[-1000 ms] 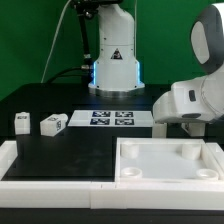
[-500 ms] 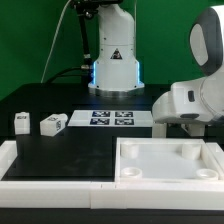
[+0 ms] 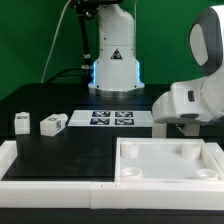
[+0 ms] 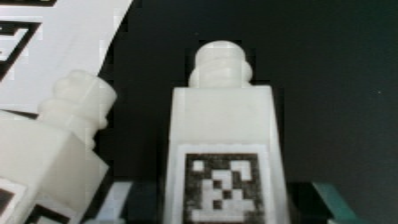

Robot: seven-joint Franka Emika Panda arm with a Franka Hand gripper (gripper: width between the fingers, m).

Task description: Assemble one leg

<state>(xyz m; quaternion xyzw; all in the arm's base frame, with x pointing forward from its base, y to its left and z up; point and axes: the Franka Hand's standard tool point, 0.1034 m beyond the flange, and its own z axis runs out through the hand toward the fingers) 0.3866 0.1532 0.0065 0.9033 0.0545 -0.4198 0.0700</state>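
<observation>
In the wrist view a white leg (image 4: 222, 130) with a black-and-white tag lies on the black table between my fingertips (image 4: 118, 203). My gripper (image 4: 226, 208) is closed on the leg, with the jaws standing either side of the leg's tagged end and a dark gap showing at one side. A second leg (image 4: 63, 135) lies close beside the first. In the exterior view two more legs (image 3: 21, 122) (image 3: 53, 123) lie at the exterior view's left. The arm (image 3: 190, 100) hides most of the gripper and of the legs under it there.
The large white tabletop (image 3: 168, 160) with corner holes lies at the front, on the exterior view's right. The marker board (image 3: 110, 119) lies mid-table; its corner also shows in the wrist view (image 4: 71, 45). A white rail (image 3: 50, 170) runs along the front.
</observation>
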